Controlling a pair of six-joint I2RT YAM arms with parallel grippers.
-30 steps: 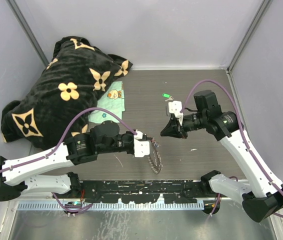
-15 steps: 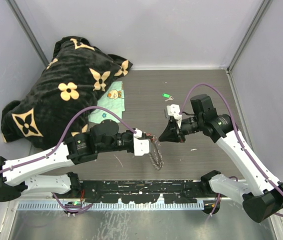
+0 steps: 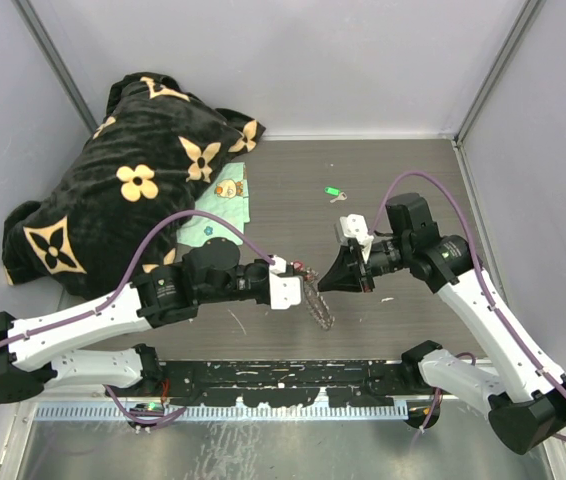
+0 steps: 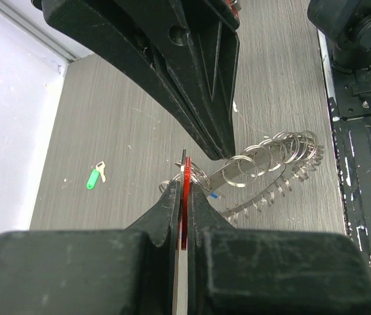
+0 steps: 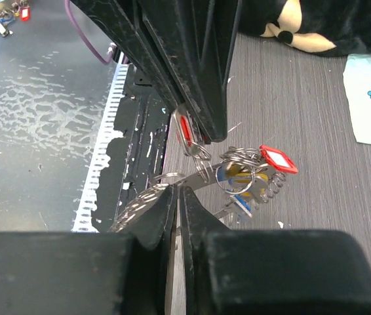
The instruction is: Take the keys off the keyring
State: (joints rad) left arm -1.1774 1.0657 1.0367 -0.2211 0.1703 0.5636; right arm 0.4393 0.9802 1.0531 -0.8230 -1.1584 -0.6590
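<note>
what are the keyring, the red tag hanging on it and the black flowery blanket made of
keyring: metal, probably steel; thin silvery loops with bright glints.
red tag: seemingly glossy plastic; saturated colour, moulded frame round a pale insert.
blanket: plush fabric, matte; fuzzy surface, soft rumpled folds.

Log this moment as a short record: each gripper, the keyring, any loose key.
left gripper: shut on red-tagged key
right gripper: shut, apparently on the keyring
keyring position: between the two grippers
on ring: second red tag, with yellow and blue tags beside it
green-tagged key: loose on table, apart from the ring
</note>
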